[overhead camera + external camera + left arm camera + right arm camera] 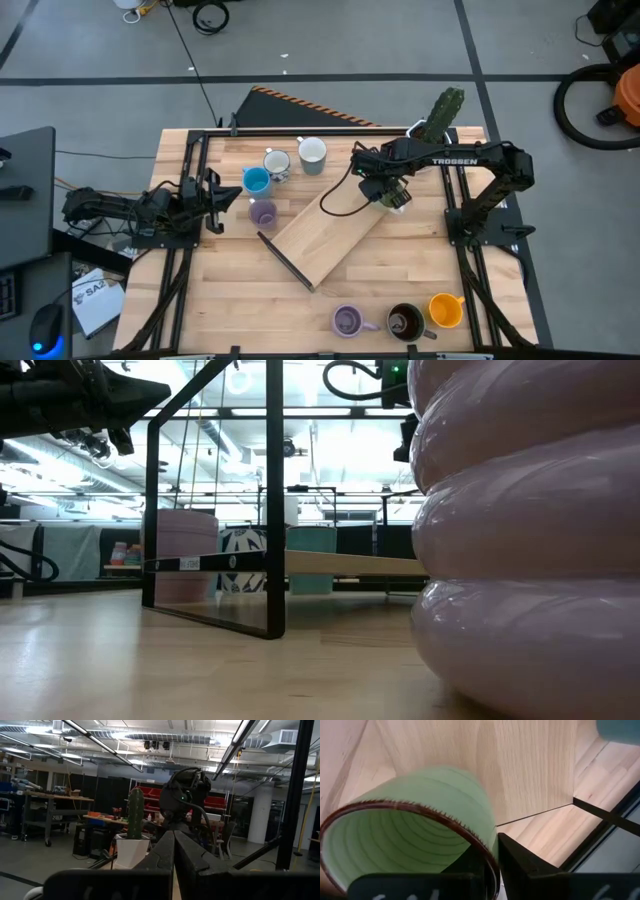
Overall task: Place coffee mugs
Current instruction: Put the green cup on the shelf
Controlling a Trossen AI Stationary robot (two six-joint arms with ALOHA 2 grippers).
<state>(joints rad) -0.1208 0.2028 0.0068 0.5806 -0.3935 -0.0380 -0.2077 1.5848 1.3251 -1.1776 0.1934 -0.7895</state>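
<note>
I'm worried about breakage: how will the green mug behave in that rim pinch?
The green mug looks glazed and rigid, so probably slippery and chip-prone. The right end effector pinches only its rim wall, so it may swing or slip. Its ribbed, round body would likely roll if laid sideways on the wooden shelf.

The word "TROSSEN" stands in white letters on the right arm (455, 160), at about 3 o'clock in the high view. On a white paper (95, 300) on the floor, at about 8 o'clock, the letters "SA" can be read. The other labels are too small to read.
</note>
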